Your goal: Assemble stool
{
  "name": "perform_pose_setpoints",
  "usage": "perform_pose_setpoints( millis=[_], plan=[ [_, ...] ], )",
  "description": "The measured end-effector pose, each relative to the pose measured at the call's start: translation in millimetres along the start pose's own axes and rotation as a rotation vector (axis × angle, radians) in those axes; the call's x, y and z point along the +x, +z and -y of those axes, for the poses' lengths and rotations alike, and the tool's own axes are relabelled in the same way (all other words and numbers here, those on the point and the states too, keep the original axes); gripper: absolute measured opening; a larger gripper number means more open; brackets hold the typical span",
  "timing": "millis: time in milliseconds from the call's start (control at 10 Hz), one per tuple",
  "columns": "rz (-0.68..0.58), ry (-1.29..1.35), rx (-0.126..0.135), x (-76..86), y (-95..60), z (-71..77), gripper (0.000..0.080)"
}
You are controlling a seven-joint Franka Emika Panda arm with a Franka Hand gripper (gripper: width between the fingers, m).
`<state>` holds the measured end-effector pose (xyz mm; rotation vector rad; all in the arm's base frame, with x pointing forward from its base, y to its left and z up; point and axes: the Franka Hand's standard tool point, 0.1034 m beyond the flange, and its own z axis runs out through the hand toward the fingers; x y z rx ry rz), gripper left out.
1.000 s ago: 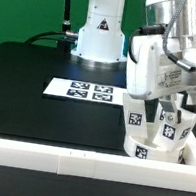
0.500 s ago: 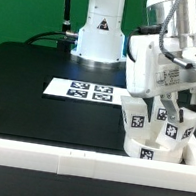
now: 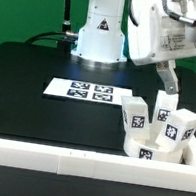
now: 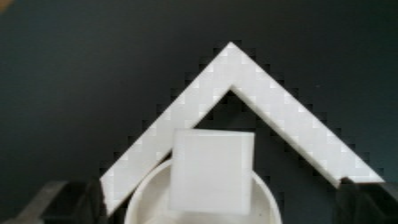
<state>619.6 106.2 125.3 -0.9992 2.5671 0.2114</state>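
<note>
The white round stool seat (image 3: 142,149) sits at the exterior view's lower right, in the corner of the white rails. Three tagged white legs stand upright on it: one on the left (image 3: 136,117), one behind (image 3: 165,108), one on the right (image 3: 179,129). My gripper (image 3: 187,83) is raised above the legs, open and empty, touching none of them. In the wrist view a leg (image 4: 217,165) stands on the seat (image 4: 151,197) below, between my dark fingertips (image 4: 64,200), which are spread wide.
The marker board (image 3: 85,89) lies on the black table behind the stool. A white front rail (image 3: 67,160) and a right rail (image 3: 194,150) meet at the stool; their corner shows in the wrist view (image 4: 231,80). The robot base (image 3: 98,30) stands at the back.
My gripper was low around the legs on the seat. It has opened and risen up and away, leaving all three legs standing on the seat.
</note>
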Motion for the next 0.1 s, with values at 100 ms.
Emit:
perform_pose_setpoints(
  millis=[100],
  plan=[
    [-0.004, 0.000, -0.002, 1.6, 2.1, -0.6, 0.0647]
  ],
)
